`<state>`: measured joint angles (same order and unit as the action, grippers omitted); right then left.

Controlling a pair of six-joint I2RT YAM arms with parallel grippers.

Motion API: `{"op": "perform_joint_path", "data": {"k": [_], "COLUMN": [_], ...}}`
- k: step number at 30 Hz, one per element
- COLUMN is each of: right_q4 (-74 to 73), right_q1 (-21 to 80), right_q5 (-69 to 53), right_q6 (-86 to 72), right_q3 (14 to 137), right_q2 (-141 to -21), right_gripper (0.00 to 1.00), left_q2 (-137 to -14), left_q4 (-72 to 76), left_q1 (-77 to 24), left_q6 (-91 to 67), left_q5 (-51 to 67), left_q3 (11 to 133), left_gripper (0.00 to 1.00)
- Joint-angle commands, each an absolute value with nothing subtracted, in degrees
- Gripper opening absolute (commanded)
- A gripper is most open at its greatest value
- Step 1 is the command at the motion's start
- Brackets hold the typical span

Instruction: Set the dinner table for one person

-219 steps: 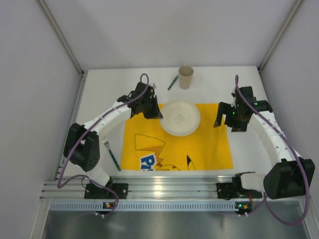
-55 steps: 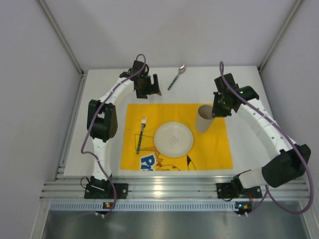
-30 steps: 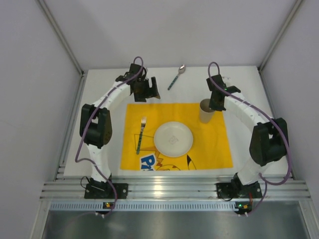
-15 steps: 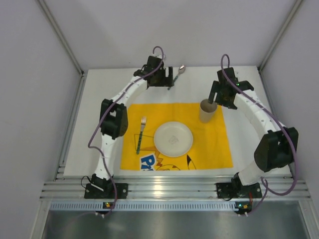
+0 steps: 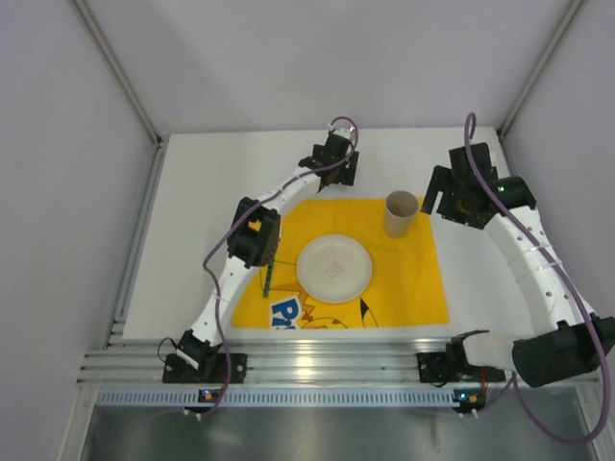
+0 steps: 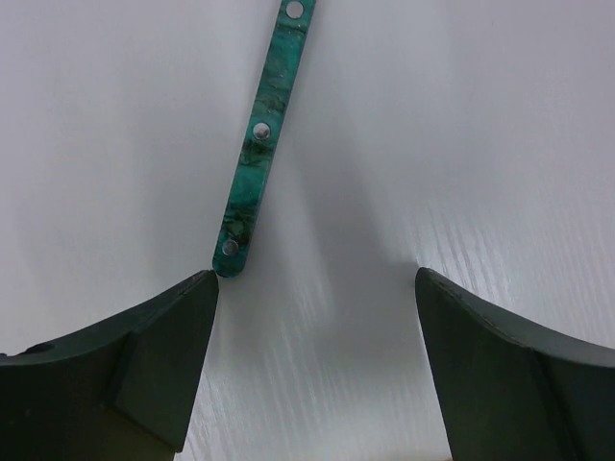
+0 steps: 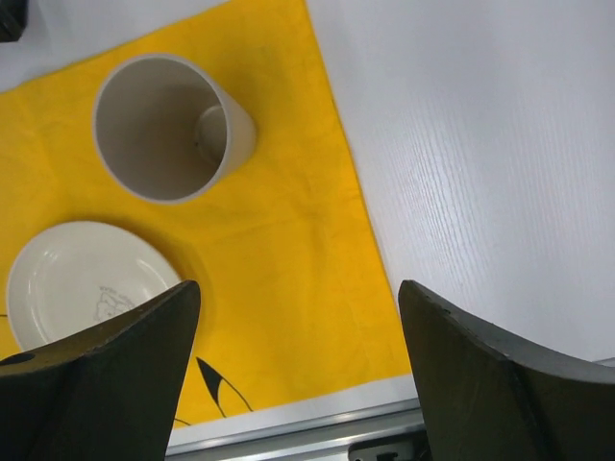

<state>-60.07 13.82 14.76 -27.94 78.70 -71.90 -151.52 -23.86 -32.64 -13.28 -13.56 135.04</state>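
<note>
Left gripper (image 6: 315, 280) is spread wide and empty over the white dinner table (image 6: 480, 125). A green marbled cutlery handle (image 6: 258, 154) with 3 rivets ends just beside 1 fingertip. Right gripper (image 7: 298, 286) is equally wide and empty. Ahead-left of it, a beige cup (image 7: 168, 130) and a plate (image 7: 77, 279) sit on the yellow cloth (image 7: 288, 240). The cloth's blue lettering (image 5: 285, 310) shows a "P" and part of another letter.

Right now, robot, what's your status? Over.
Left gripper open, at the spoon handle on the table. Right gripper open, empty, clear of the cup. Plate and cup on yellow cloth. Nothing blocking the spoon.
</note>
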Motion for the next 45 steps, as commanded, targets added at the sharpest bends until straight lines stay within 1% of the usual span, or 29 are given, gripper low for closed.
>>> {"op": "perform_joint_path", "data": {"k": [1, 5, 8, 9, 11, 12, 14, 16, 18, 19, 20, 21, 25, 26, 27, 31, 34, 36, 37, 39, 41, 45], "right_q4": [-62.23, -62.23, -61.61, -61.44, -61.26, -60.91, -60.73, -60.47, -60.21, -60.21, -60.12, -59.94, -59.94, -59.94, -59.94, -59.77, -59.06, -57.49, -56.52, -52.85, -49.33, -43.61], "right_q1": [12.92, 12.75, 12.75, 12.74, 12.74, 12.66, 12.66, 12.39, 12.22, 12.13, 12.04, 11.87, 11.08, 10.99, 10.81, 10.11, 10.11, 9.93, 9.76, 9.67, 9.67, 9.67], "right_q5": [13.45, 12.83, 11.61, 11.25, 10.64, 10.29, 9.41, 8.79, 8.26, 7.91, 7.74, 7.56, 7.03, 6.94, 6.94, 6.68, 6.68, 6.16, 4.41, 2.56, 0.27, 0.35], "right_q6": [-27.77, -26.9, -26.63, -26.63, -26.98, -27.16, -27.42, -27.6, -27.77, -27.86, -28.12, -28.04, -28.3, -28.3, -28.21, -27.86, -26.81, -26.11, -25.32, -24.79, -24.7, -26.71], "right_q3": [77.87, 79.45, 80.59, 80.77, 80.86, 80.77, 80.86, 81.38, 82.09, 82.7, 82.97, 83.32, 84.81, 84.9, 84.82, 83.59, 83.5, 84.37, 84.81, 86.3, 87.88, 92.45], "right_q2": [-71.54, -73.65, -75.49, -76.11, -76.73, -77.34, -78.13, -79.54, -80.76, -81.21, -81.56, -82.17, -82.88, -82.79, -82.62, -81.39, -80.33, -79.72, -79.63, -79.1, -79.45, -80.16], "right_gripper": [0.84, 0.84, 0.83, 0.83, 0.83, 0.83, 0.83, 0.83, 0.82, 0.82, 0.82, 0.82, 0.82, 0.82, 0.82, 0.81, 0.81, 0.8, 0.81, 0.81, 0.81, 0.81], "left_q2": [-153.46, -154.6, -154.42, -154.95, -156.18, -157.75, -158.38, -159.08, -159.78, -159.7, -159.7, -159.7, -159.7, -159.7, -159.7, -157.6, -152.86, -147.68, -145.57, -139.68, -135.03, -128.07], "left_q4": [-22.23, -22.49, -21.1, -20.83, -20.48, -20.65, -20.48, -20.83, -21.53, -21.62, -21.71, -21.8, -23.11, -23.55, -23.9, -23.65, -18.03, -13.11, -11.53, -7.93, -7.47, -6.77], "left_q1": [-31.2, -30.32, -29.88, -29.53, -28.75, -28.48, -27.95, -27.25, -26.9, -26.89, -26.89, -26.89, -26.81, -26.98, -26.98, -27.25, -26.37, -26.02, -26.02, -26.02, -26.02, -25.66], "left_q6": [-12.83, -13.18, -13.19, -12.92, -12.22, -11.78, -11.86, -12.92, -13.36, -13.53, -13.62, -13.8, -13.54, -13.62, -13.45, -13.36, -17.04, -19.94, -20.47, -22.05, -22.5, -24.08], "left_q5": [-16.44, -15.29, -17.05, -16.62, -13.55, -9.45, -7.22, -6.15, -5.89, -6.41, -6.5, -6.59, -5.63, -5.54, -5.45, -5.37, 2.0, 5.43, 6.58, 8.86, 10.19, 14.14], "left_q3": [138.34, 140.09, 140.01, 140.44, 143.15, 144.57, 145.81, 147.12, 148.01, 147.75, 147.57, 147.57, 146.96, 146.69, 146.34, 142.49, 136.87, 133.0, 128.45, 124.12, 119.63, 111.91], "left_gripper": [0.89, 0.88, 0.89, 0.93, 0.97, 0.96, 0.9, 0.64, 0.49, 0.25, 0.16, 0.12, 0.09, 0.03, 0.01, 0.0, 0.0, 0.0, 0.0, 0.0, 0.0, 0.0]}}
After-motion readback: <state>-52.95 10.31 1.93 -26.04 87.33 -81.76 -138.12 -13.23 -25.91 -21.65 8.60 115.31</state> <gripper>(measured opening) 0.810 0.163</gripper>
